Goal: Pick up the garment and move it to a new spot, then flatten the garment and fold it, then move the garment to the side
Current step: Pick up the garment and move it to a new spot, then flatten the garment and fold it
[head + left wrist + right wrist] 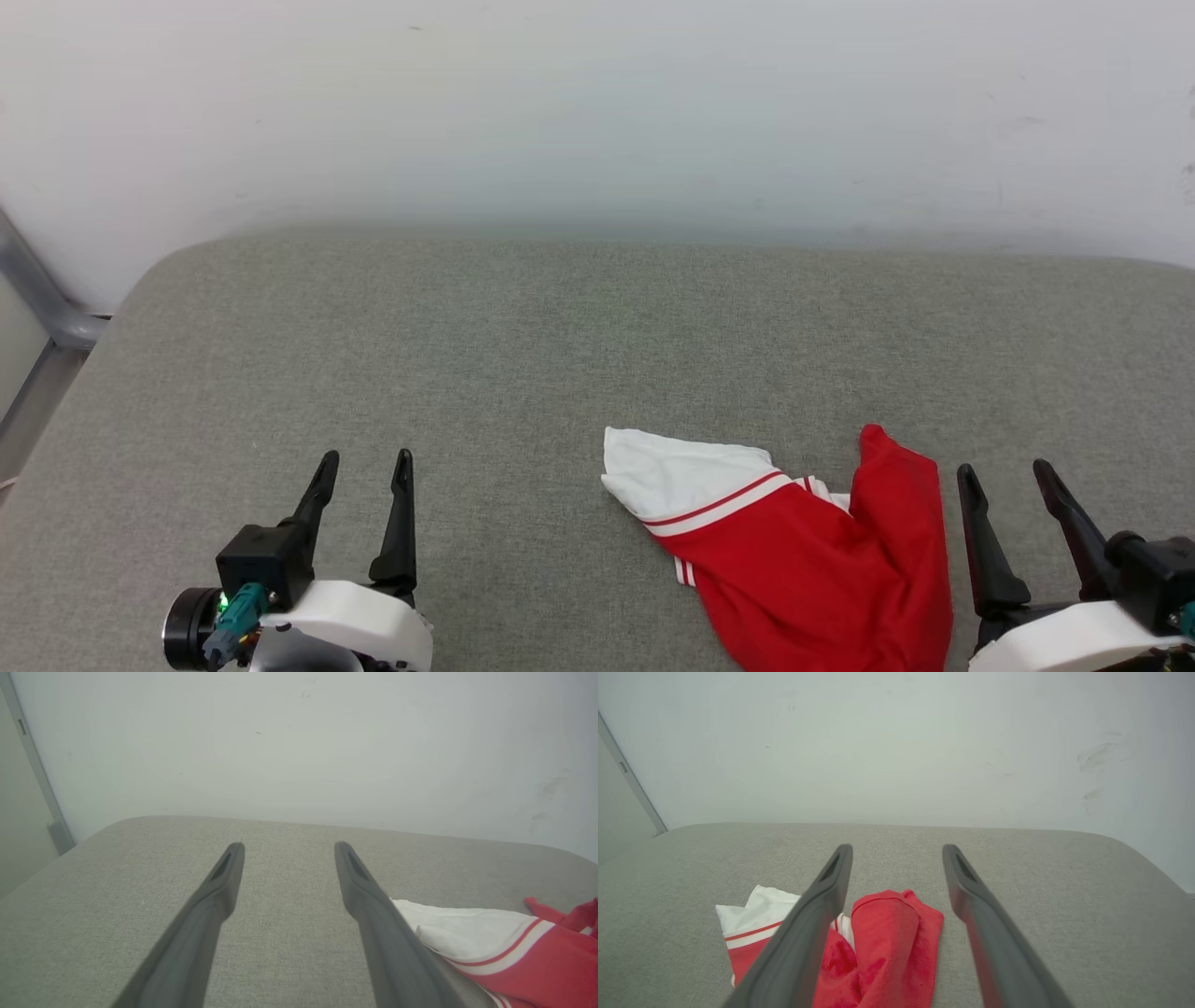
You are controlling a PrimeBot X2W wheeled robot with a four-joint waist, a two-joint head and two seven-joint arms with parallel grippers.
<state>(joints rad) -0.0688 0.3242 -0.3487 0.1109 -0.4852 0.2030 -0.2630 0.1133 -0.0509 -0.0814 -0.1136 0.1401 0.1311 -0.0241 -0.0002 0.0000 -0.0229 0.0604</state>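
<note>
Toward the front edge of the grey fabric-covered counter (560, 327), right of its middle: the garment (803, 560), heaped rather than spread. White sleeve (672, 476) thrown out toward the counter's centre, striped trim showing at its seam. Red body bunched in front of it and to its right, with one red fold (896, 467) standing up toward the counter's right side. Cut off by the bottom of the head view, so any overhang past the counter's front edge impossible to judge.

Above the counter's front left: left claw (366, 457), fingers apart, nothing between them, well clear of the cloth. Above the counter's front right: right claw (1005, 467), likewise spread wide and empty, just beside the red fold and apparently not touching it. From the right wrist view, red fold framed between the two fingers, lower down on the counter.

Both held well up and wide at the counter's front, most likely as a ready pose: spread ahead of a grasp, one on each flank for a two-handed lift. Looks like the very start of the job, with nothing lifted, flattened or folded. Right claw better placed for the first pinch.

Broad bare stretch across the counter's centre and left, probably the new spot and the room needed for smoothing out. Soft cloth, likely to sag and trail from a single pinch, hence the sense in a second grip from the counter's left.
</note>
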